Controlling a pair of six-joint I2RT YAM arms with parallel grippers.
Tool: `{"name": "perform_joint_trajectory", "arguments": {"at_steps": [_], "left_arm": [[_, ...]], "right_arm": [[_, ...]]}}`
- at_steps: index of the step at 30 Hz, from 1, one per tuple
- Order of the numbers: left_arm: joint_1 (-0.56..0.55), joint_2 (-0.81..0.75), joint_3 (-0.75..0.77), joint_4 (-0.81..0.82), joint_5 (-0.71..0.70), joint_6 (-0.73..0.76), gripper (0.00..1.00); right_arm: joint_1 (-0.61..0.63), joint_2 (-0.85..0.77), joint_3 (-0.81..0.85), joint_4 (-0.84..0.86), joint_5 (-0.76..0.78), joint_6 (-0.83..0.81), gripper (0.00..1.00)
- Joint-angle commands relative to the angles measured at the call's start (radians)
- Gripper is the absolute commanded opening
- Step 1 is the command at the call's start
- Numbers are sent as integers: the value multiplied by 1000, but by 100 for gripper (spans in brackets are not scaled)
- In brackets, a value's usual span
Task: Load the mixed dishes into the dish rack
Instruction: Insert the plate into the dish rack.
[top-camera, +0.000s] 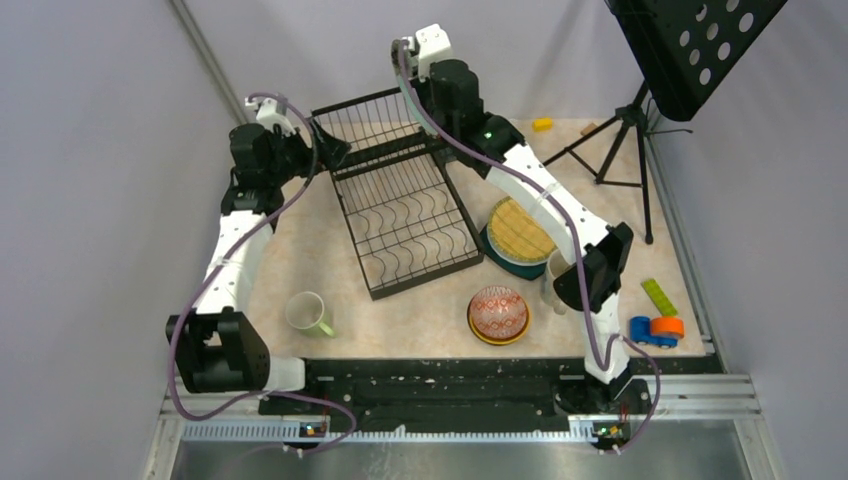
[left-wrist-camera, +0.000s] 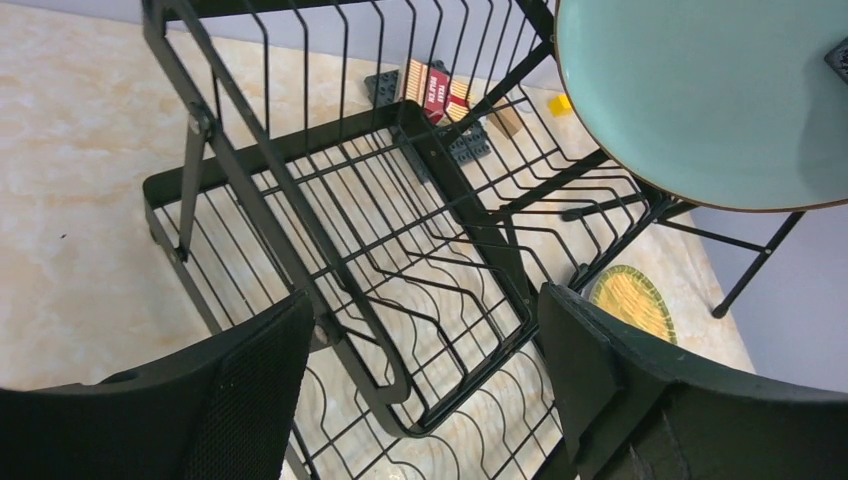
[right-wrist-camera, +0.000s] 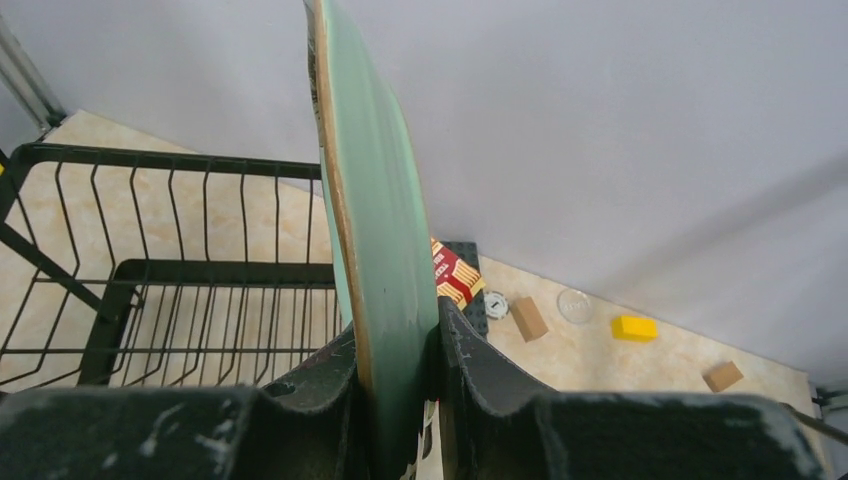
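Our right pincer (right-wrist-camera: 395, 340) clamps a pale teal round plate (right-wrist-camera: 375, 200) upright, ready to slot into the black wire rack (right-wrist-camera: 200, 270) below it; our left pincer (left-wrist-camera: 425, 305) gapes empty.

No text can be read. A small red-and-cream box (left-wrist-camera: 437, 91), at twelve o'clock beyond the rack (left-wrist-camera: 465, 200), bears white lettering too blurred to make out.

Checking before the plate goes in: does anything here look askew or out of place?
The dish rack sits skewed, its long sides slanting against the edges of the table. Nothing else stands out: the right gripper clamps the pale teal plate by its rim.
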Motion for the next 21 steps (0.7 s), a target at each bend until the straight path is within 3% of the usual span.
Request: {"name": "perform_joint_trajectory", "arguments": {"at_steps": [1,21], "left_arm": [[10,-38,-10,-14,-12,11,86],[10,-44,-35,28,17,-19,84]], "right_arm": [[13,3,121,186,80,-40,0],[39,116,150,295,246,-25,0]]}}
